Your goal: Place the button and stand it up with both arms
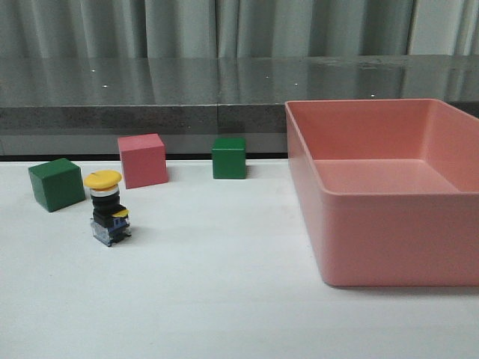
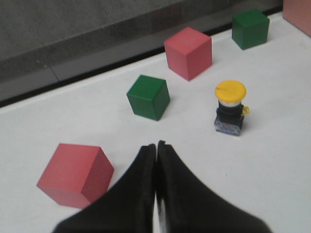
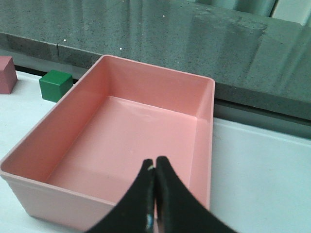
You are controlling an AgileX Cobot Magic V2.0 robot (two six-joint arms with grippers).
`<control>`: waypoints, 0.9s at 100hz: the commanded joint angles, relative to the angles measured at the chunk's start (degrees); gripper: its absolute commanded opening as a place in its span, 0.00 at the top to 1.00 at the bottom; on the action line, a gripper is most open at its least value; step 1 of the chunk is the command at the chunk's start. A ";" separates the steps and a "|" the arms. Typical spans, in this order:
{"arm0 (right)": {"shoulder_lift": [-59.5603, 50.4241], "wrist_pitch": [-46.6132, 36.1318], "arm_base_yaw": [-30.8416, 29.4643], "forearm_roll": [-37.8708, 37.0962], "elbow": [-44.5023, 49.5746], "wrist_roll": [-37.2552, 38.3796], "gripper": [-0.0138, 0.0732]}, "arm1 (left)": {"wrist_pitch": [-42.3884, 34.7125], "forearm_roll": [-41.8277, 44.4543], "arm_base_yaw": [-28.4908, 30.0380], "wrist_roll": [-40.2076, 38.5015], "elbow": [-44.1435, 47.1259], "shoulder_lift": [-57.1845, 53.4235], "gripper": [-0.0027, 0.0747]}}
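The button [image 1: 108,208] stands upright on the white table at the left, yellow cap on top, black barrel and blue-and-clear base below. It also shows in the left wrist view [image 2: 230,107], standing free. My left gripper [image 2: 156,144] is shut and empty, well short of the button, between a pink cube and a green cube. My right gripper [image 3: 155,159] is shut and empty, above the near part of the pink bin [image 3: 203,126]. Neither arm shows in the front view.
A green cube [image 1: 56,183], a pink cube [image 1: 142,160] and a second green cube [image 1: 228,157] stand behind the button. A further pink cube [image 2: 74,174] lies near my left gripper. The large pink bin [image 1: 389,254] fills the right side. A grey ledge runs behind.
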 commanded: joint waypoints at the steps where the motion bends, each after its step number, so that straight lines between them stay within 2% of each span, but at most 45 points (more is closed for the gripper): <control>1: 0.24 -4.75 0.13 0.33 -1.41 -0.21 0.91 | -11.09 -0.79 -0.47 -0.74 1.49 -2.07 0.99; 11: 0.24 -4.75 0.13 0.33 -1.41 -0.21 0.91 | -13.83 -0.44 -0.36 -2.54 5.63 -6.77 0.99; 56: 0.24 -4.75 0.13 0.33 -1.41 -0.21 0.91 | -13.93 -0.22 6.73 -6.73 19.57 -34.30 0.99; 64: 0.24 -4.67 0.13 0.33 -1.41 -0.21 0.91 | -15.09 1.61 6.63 -8.97 20.71 -34.00 0.99; 76: 0.24 -4.73 0.13 0.33 -1.41 -0.21 0.91 | -15.00 6.52 5.58 -16.78 21.80 -34.12 0.99; 90: 0.24 -4.73 0.13 0.33 -1.41 -0.21 0.91 | -15.10 7.15 4.27 -17.31 21.80 -34.12 0.99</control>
